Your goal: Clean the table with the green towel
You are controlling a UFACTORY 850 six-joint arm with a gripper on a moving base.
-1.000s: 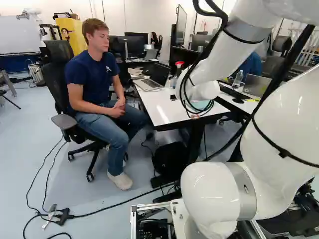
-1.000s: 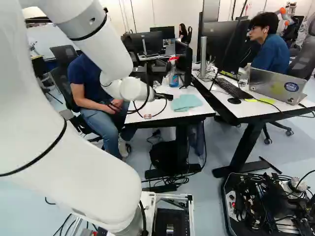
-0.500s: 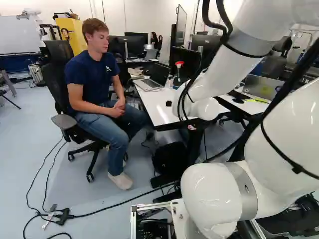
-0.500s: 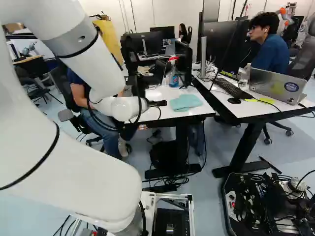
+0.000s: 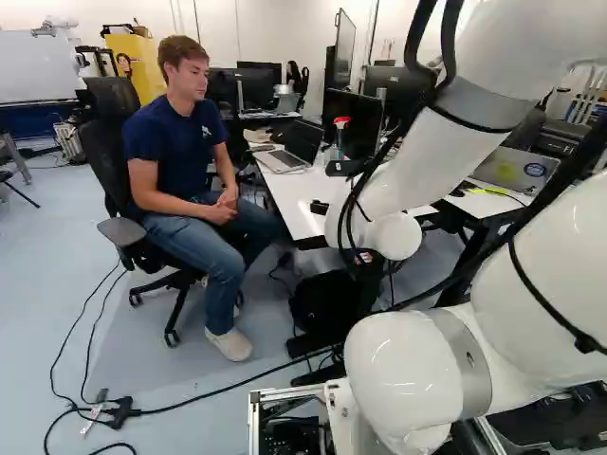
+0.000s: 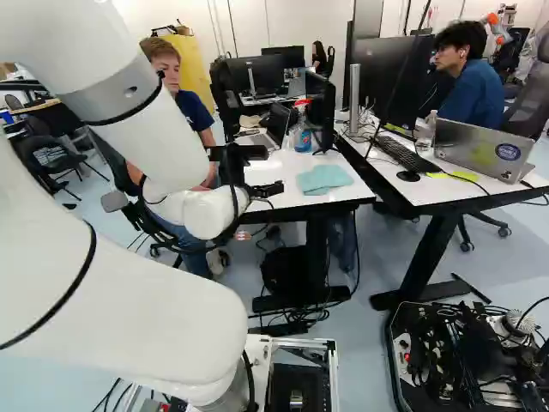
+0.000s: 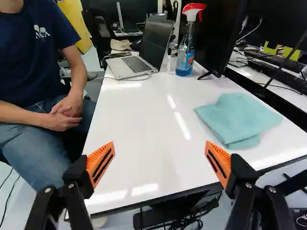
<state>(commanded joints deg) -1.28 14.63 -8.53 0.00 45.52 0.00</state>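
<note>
Okay, gripper [image 6: 273, 170] wide apart; green towel [image 7: 240, 117] (folded) on table [image 7: 139, 115] at its two o'clock, spray bottle [image 7: 185, 55] near twelve.

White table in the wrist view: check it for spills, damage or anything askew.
Nothing stands out on the table: no visible spill, the towel lies folded a little unevenly, and the spray bottle stands upright.

Over there, a green towel [image 6: 324, 178] lies folded on the white table [image 6: 290, 163] near the gripper [image 6: 271, 170], a spray bottle [image 6: 303, 136] standing beyond.
</note>
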